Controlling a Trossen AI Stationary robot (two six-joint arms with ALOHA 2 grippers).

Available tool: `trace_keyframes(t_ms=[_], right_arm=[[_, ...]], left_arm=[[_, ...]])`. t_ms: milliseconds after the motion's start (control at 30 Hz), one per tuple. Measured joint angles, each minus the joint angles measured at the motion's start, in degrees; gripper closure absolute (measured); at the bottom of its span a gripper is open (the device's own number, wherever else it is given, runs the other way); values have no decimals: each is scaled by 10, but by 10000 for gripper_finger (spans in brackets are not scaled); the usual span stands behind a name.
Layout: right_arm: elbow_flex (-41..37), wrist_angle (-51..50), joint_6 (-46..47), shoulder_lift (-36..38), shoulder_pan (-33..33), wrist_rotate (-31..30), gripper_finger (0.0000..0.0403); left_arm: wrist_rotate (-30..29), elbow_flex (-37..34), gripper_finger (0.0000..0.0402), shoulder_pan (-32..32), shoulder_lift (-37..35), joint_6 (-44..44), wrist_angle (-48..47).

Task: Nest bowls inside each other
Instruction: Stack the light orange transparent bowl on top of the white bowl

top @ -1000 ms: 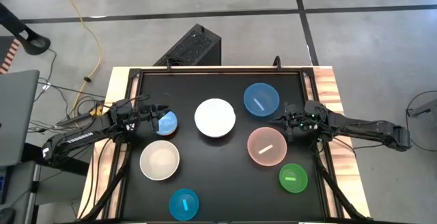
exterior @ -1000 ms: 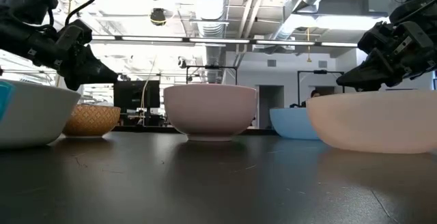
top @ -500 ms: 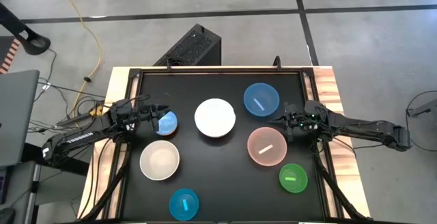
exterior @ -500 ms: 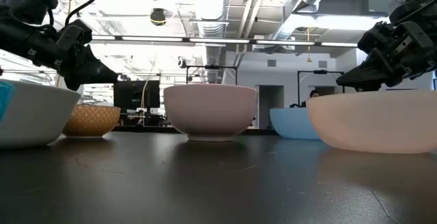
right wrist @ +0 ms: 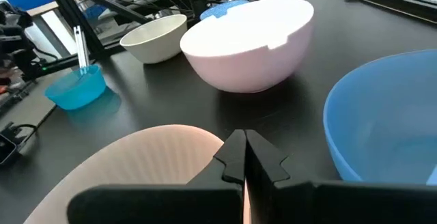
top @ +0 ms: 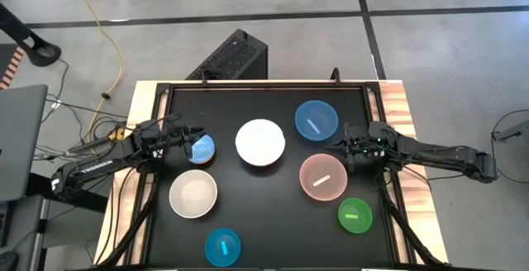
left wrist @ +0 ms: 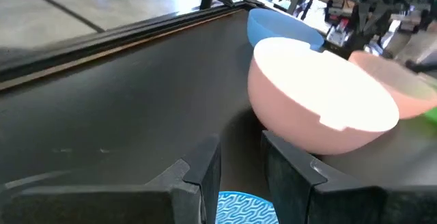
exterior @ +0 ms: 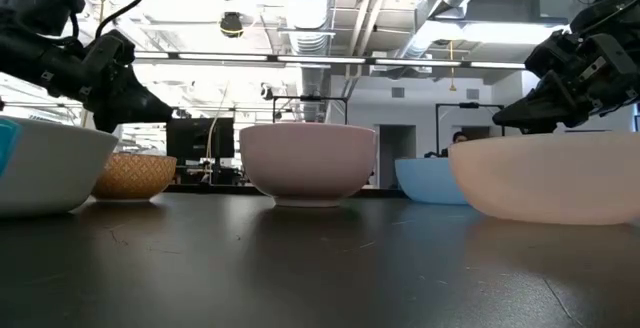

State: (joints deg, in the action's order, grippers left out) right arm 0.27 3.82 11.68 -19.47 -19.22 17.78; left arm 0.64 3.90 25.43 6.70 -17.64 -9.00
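Seven bowls stand apart, upright on the black table top: blue (top: 316, 121), white (top: 260, 142), pink (top: 322, 177), green (top: 355, 216), cyan (top: 222, 247), cream (top: 193, 195) and small light-blue (top: 202, 149). My left gripper (top: 188, 140) hangs just over the light-blue bowl's (left wrist: 246, 208) left rim. Its fingers stand a little open with nothing between them (left wrist: 240, 161). My right gripper (top: 345, 150) is shut and hovers above the pink bowl's (right wrist: 150, 159) far right rim, between the pink bowl and the blue bowl (right wrist: 386, 121).
The table top (top: 248, 106) has raised black rails and wooden side strips (top: 405, 114). Bare mat lies at the far left and in the near middle between the cream and pink bowls. A black box (top: 235, 54) and cables lie on the floor beyond the far edge.
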Motion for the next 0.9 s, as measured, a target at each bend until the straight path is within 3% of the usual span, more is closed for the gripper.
trace_keyframes(t_ms=[233, 367, 467, 600, 733, 900], right_arm=[[0, 143, 98, 0, 0, 0, 381], [2, 222, 121, 0, 0, -14, 381], [27, 217, 105, -2, 6, -12, 381], [68, 206, 61, -32, 47, -2, 378], [153, 68, 79, -72, 94, -39, 368], [303, -255, 184, -153, 147, -164, 360]], left_arm=[[-34, -3, 307, 0, 0, 1, 99], [-5, -3, 307, 0, 0, 55, 173], [13, -2, 307, 0, 0, 82, 198], [-14, -2, 307, 0, 1, 90, 190], [-20, -2, 307, 0, 1, 118, 183], [-21, -1, 307, 0, 0, 181, 178]])
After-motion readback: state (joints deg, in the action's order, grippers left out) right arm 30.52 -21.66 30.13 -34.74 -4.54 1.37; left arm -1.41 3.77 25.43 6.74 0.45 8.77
